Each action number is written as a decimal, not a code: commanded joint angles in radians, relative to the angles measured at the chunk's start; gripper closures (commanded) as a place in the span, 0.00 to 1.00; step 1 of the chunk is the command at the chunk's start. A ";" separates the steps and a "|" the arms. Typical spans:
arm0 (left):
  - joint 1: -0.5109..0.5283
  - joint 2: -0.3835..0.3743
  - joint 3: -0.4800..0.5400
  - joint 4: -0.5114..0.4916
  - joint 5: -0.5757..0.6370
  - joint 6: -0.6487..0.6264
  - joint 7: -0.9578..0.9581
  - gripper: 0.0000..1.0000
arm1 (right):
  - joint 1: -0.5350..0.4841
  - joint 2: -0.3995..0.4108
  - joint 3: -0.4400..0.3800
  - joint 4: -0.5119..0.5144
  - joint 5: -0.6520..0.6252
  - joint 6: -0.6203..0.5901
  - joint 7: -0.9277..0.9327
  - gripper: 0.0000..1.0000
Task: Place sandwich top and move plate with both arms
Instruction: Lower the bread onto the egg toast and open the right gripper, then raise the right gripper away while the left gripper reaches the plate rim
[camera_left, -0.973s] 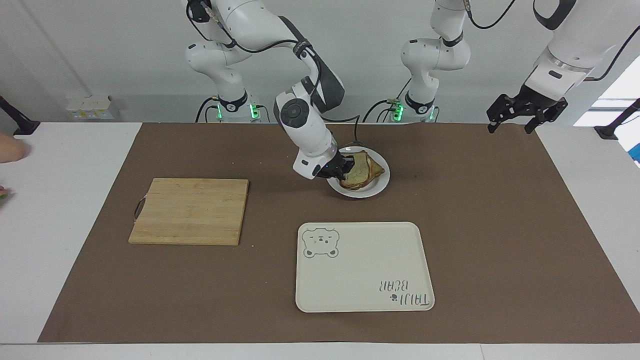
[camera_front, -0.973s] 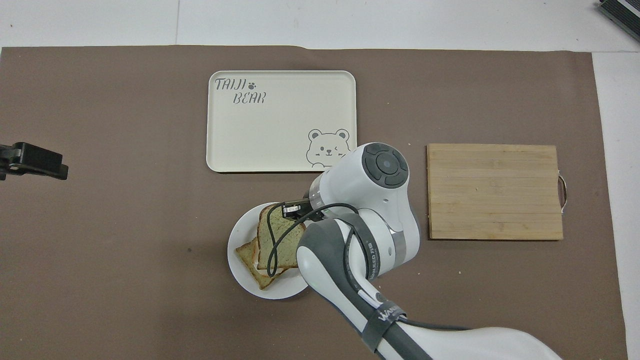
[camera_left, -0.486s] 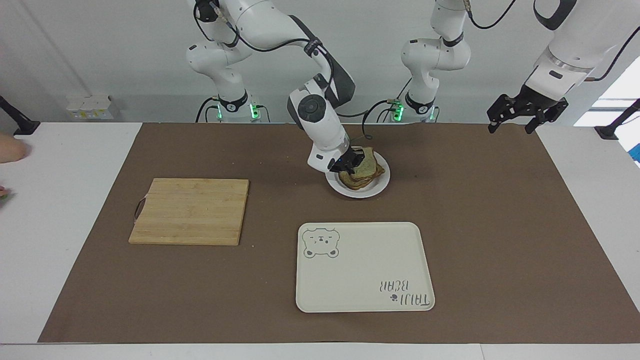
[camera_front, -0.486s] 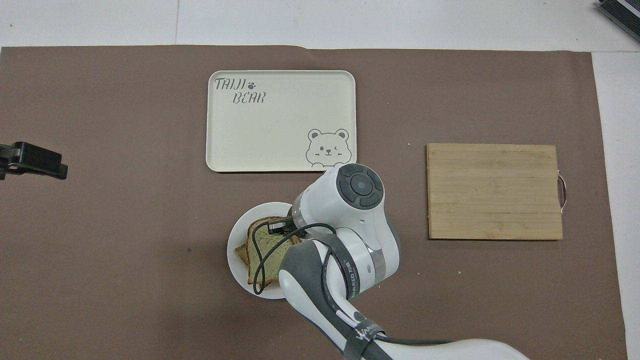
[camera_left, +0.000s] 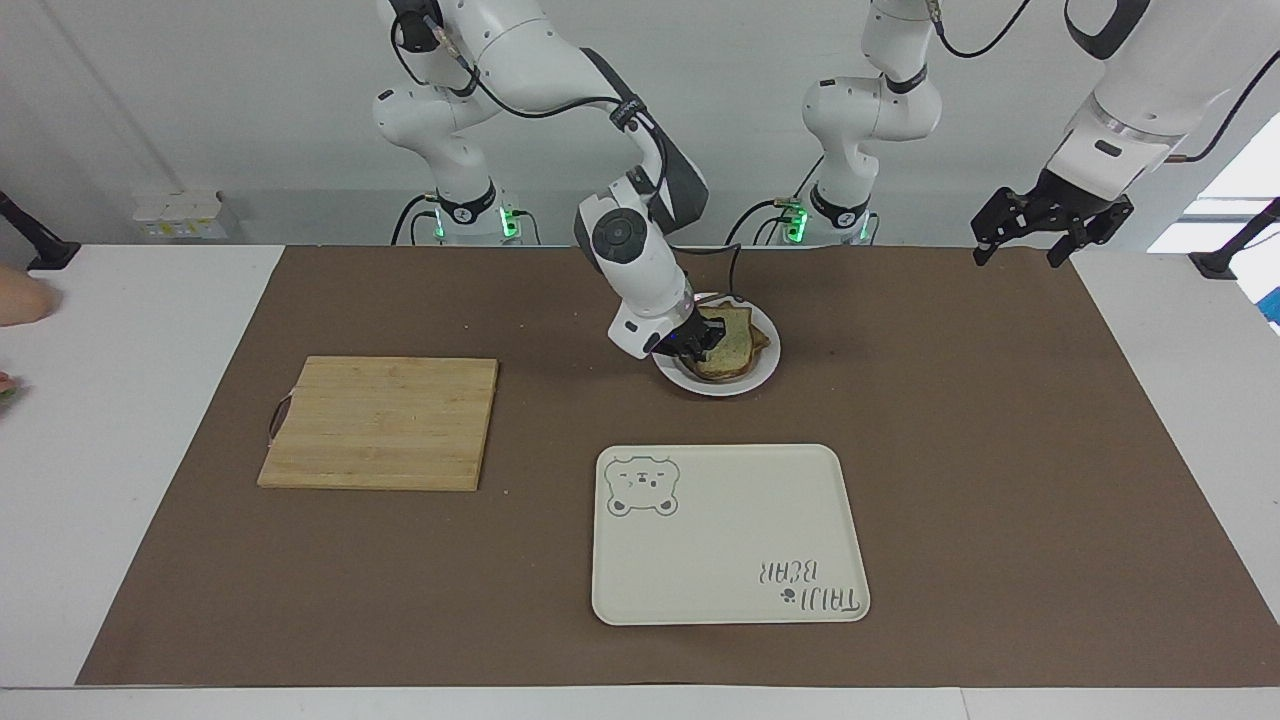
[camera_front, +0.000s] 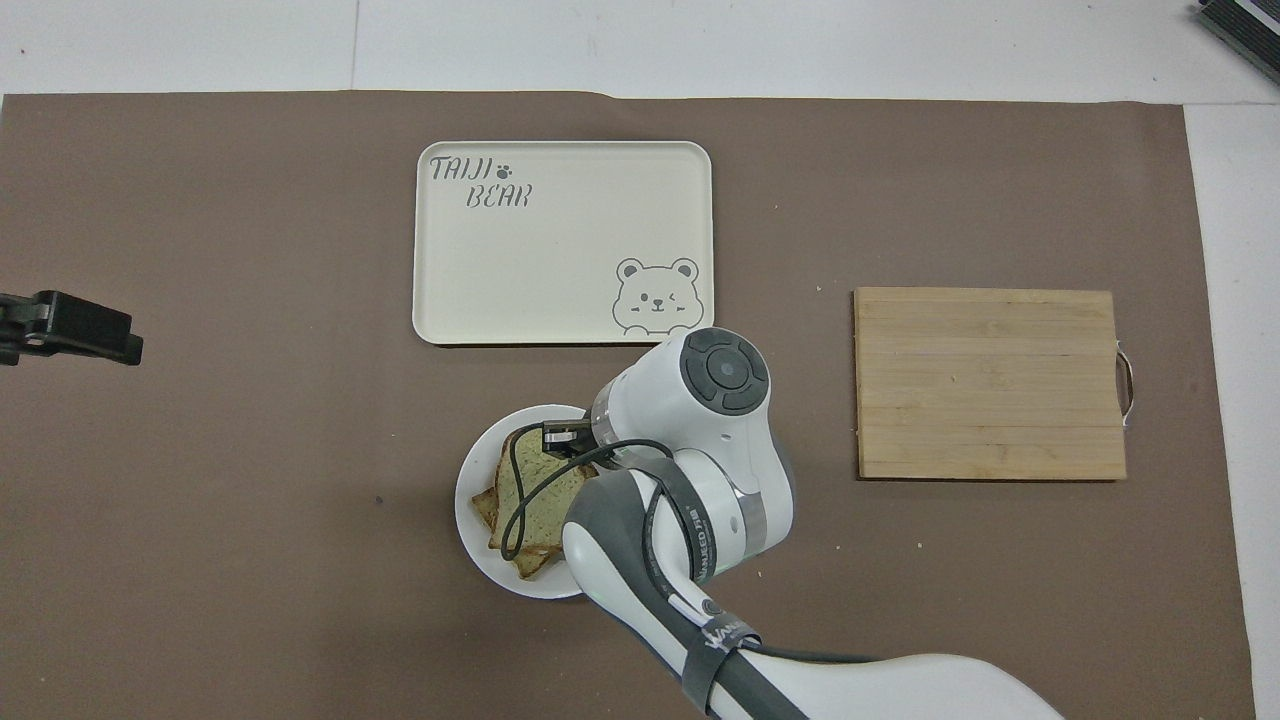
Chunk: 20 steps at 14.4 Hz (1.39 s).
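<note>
Where white walls rise, brown mat (camera_left: 1000, 450)

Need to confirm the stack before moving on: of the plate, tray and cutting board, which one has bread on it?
The small round white plate, nearest the robots: the sandwich top lies there. The bear tray and wooden cutting board carry none.
</note>
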 joint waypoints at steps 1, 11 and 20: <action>-0.002 -0.073 -0.002 -0.136 -0.014 0.046 0.005 0.00 | -0.001 -0.012 0.002 -0.018 0.025 0.010 0.015 1.00; -0.007 -0.139 -0.007 -0.515 -0.205 0.348 0.091 0.00 | -0.007 -0.020 -0.004 -0.001 -0.253 0.011 -0.002 0.00; -0.138 -0.046 -0.005 -0.785 -0.480 0.716 0.378 0.00 | -0.171 -0.153 -0.015 0.004 -0.420 -0.102 -0.005 0.00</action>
